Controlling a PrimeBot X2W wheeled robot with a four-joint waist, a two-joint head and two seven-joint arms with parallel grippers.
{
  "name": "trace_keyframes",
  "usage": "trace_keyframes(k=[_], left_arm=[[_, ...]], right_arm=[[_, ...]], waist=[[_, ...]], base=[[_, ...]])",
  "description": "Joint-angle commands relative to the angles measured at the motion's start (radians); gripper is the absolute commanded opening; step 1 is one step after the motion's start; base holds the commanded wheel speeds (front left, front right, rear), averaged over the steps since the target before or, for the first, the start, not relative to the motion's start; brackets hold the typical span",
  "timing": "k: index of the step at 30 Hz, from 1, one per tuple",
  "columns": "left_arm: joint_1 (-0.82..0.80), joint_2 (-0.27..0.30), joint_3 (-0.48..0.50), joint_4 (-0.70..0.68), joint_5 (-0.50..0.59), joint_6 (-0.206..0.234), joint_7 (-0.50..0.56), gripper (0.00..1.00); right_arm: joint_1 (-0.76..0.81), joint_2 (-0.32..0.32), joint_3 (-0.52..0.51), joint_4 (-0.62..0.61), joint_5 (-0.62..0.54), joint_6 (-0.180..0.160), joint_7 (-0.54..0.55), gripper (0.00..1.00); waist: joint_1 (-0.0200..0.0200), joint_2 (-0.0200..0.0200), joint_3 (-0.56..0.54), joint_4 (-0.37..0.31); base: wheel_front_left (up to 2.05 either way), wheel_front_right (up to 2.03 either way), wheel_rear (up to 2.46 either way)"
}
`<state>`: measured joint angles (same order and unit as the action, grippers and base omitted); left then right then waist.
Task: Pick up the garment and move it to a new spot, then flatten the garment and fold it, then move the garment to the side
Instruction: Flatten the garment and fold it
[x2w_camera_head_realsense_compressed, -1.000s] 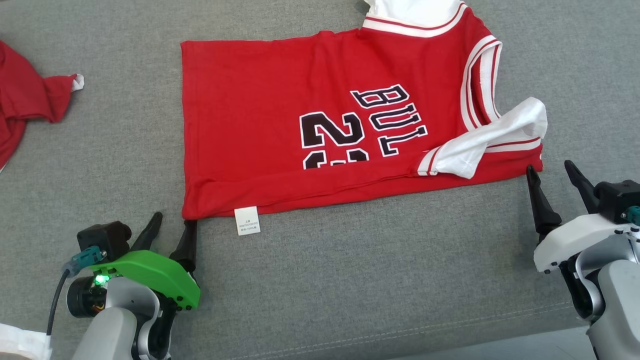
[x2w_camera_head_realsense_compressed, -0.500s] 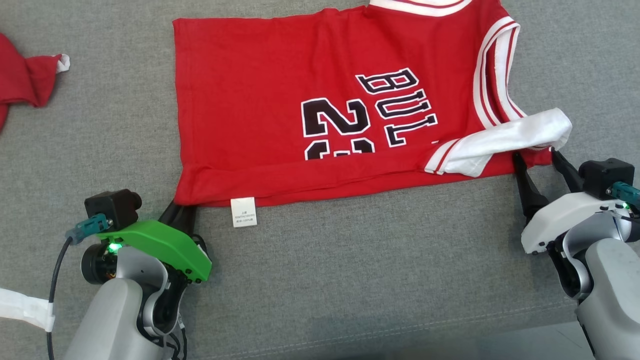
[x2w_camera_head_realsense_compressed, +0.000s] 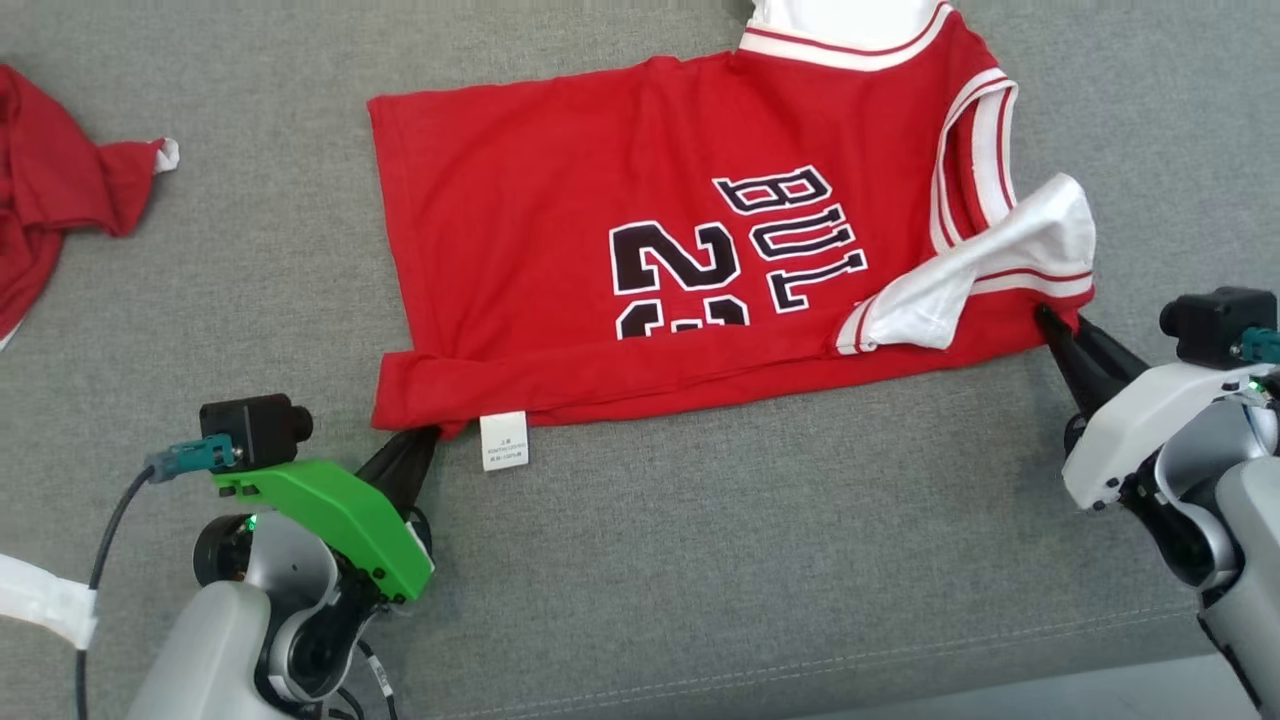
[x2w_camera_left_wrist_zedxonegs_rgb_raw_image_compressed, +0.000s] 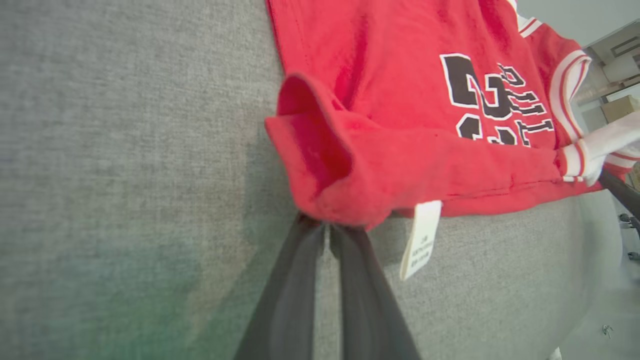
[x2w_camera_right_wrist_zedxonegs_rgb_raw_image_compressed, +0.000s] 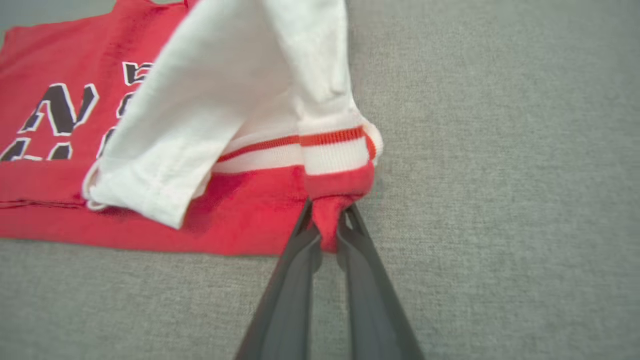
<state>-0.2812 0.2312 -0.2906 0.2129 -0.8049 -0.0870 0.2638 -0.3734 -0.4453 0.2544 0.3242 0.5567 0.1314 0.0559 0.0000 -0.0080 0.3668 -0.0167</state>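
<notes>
The garment (x2w_camera_head_realsense_compressed: 640, 240) is a red jersey with white sleeves and black lettering, lying partly folded on the grey cushion. My left gripper (x2w_camera_head_realsense_compressed: 425, 440) is shut on its near left hem corner (x2w_camera_left_wrist_zedxonegs_rgb_raw_image_compressed: 330, 210), which is lifted and curled. A white label (x2w_camera_head_realsense_compressed: 503, 440) hangs beside that corner. At the near right corner (x2w_camera_right_wrist_zedxonegs_rgb_raw_image_compressed: 330, 220), below the white sleeve (x2w_camera_head_realsense_compressed: 1000, 265), red fabric is pinched between the fingers of my right gripper (x2w_camera_head_realsense_compressed: 1048, 322). The right wrist view shows the cloth bunched between the two dark fingertips.
A second red garment (x2w_camera_head_realsense_compressed: 50, 210) lies crumpled at the far left of the grey cushion (x2w_camera_head_realsense_compressed: 700, 560). A white strip (x2w_camera_head_realsense_compressed: 40, 600) shows at the lower left edge. The cushion's front seam runs along the bottom right.
Both grippers moved in to the jersey's near corners and shut on them, the left first, then the right. The left hem corner now curls upward. The head camera shifted a little.
</notes>
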Motion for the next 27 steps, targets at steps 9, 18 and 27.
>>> trace_keyframes(k=[9, 18, 27], left_arm=[[0.143, 0.078, 0.045, -0.276, -0.154, 0.067, 0.213, 0.0], [0.286, 0.112, 0.123, -0.445, -0.302, 0.152, 0.317, 0.0], [0.35, 0.074, 0.142, -0.4, -0.36, 0.184, 0.322, 0.0]], right_arm=[[0.078, -0.165, -0.006, -0.247, 0.201, -0.002, 0.214, 0.0], [0.234, -0.219, -0.123, -0.334, 0.278, -0.002, 0.376, 0.0], [0.333, -0.162, -0.202, -0.311, 0.244, -0.002, 0.491, 0.0]], waist=[[0.0, 0.008, -0.092, -0.012], [0.0, 0.008, -0.097, -0.017], [0.0, 0.008, -0.069, -0.014]], base=[[0.0, 0.0, 0.0], [0.0, 0.0, 0.0], [0.0, 0.0, 0.0]])
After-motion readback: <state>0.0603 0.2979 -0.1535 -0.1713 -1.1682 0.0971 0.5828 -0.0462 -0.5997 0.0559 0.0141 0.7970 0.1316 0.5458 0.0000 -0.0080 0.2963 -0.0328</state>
